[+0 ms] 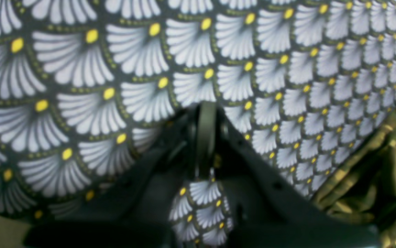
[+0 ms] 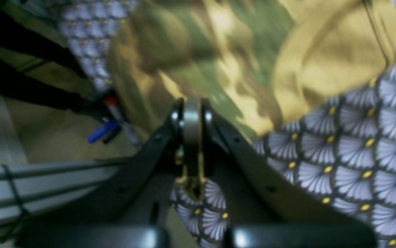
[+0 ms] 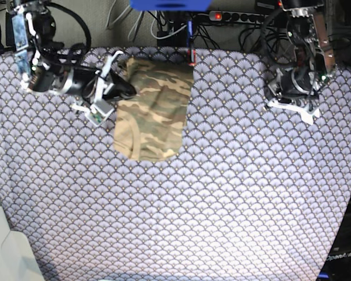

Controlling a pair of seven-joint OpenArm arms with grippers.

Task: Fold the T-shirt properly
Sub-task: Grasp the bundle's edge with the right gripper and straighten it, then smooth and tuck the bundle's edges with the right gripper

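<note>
1. Left wrist view: left gripper has its jaws pressed together, nothing between them. It hangs over the tablecloth. A bit of the T-shirt shows at the lower right edge, apart from the fingers. Blurry.

2. Right wrist view: right gripper also has jaws fully together, tips well above the camo T-shirt edge. A sliver of tan shows low in the gap, but I can't tell if cloth is pinched. A tan inner layer of the shirt lies at the upper right. A blue-and-black thing sits off the table edge, too blurred to name.

3. Base view: T-shirt lies near the far edge, left of centre, already a narrow folded strip with sleeves tucked. Right gripper hovers above its upper left side. Left gripper is well apart on the other side, over bare cloth.

4. Step, as a judgement: likely the last fold, or tidying that edge. To do it well, grab both layers at the corner, lift low, carry the end straight over so edges line up, and don't drag the tablecloth.

5. Surface: fan-scale tablecloth covers the whole table, flat, few wrinkles. It could bunch if pinched along with the shirt.

6. Room: cables and a power strip behind the table; floor shows at the left.
</note>
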